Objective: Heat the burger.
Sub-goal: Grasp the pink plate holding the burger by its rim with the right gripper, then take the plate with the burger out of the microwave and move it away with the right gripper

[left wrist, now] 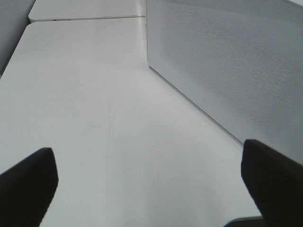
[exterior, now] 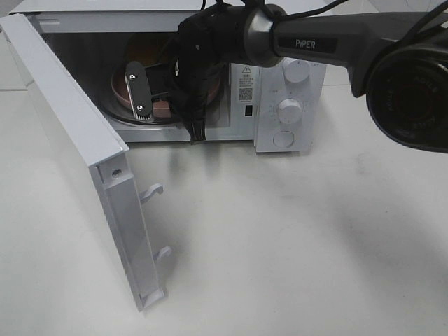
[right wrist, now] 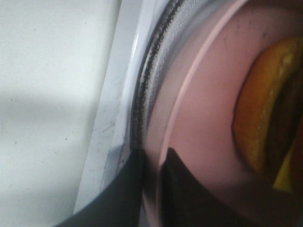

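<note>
Right claw (right wrist: 152,163): fingers close together, clamped on the rim of the plate (right wrist: 199,118). The plate rests on the glass turntable (right wrist: 150,71) inside the microwave (exterior: 290,105). The burger (right wrist: 258,118) sits on the plate, inside the cavity.

Left claw (left wrist: 149,158): fingers wide apart, holding nothing, above the worktop (exterior: 280,245) beside the microwave's outer wall.

Step in hand, as judged: loading, with the plate being seated on the turntable and the door (exterior: 70,140) wide open. The next move calls for:
- letting go of the rim without dragging the plate
- drawing the right arm clear of the cavity
- swinging the door shut
- setting a knob (exterior: 289,110)

Count: one burger, one plate, one microwave, two knobs, two door hooks (exterior: 150,192), two claws
</note>
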Robot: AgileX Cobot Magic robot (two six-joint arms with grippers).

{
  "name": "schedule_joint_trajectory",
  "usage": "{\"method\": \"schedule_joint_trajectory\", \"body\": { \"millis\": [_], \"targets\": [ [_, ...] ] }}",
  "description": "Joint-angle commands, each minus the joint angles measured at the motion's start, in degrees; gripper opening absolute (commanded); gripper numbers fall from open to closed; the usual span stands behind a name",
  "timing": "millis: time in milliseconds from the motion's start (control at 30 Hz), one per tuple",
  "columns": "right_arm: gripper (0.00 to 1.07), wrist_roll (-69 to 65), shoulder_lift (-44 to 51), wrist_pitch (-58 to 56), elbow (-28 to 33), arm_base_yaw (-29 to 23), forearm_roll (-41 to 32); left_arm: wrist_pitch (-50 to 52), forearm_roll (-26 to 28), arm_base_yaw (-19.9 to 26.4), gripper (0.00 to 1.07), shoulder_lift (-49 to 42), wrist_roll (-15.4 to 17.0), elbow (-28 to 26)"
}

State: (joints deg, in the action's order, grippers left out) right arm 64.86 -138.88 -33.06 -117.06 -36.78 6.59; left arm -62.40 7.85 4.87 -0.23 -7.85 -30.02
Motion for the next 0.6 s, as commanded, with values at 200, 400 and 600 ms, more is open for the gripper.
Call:
{"method": "schedule_joint_trajectory", "body": {
  "millis": [200,400,600],
  "targets": [
    [0.00,-0.1,-0.2,-0.1,-0.3,0.0,0.3,0.7,0.3,-0.2,0.98,-0.3,0.3,0.2],
    [0.00,0.6,0.1,-0.7,-0.3,-0.1,0.3,0.7,0.3,-0.2,0.98,-0.3,0.3,0.2],
    [0.00,4.6,2.1,-1.0,0.9,-0.5,-0.5,0.7,0.3,-0.2,0.98,-0.3,0.3,0.2]
  ]
}}
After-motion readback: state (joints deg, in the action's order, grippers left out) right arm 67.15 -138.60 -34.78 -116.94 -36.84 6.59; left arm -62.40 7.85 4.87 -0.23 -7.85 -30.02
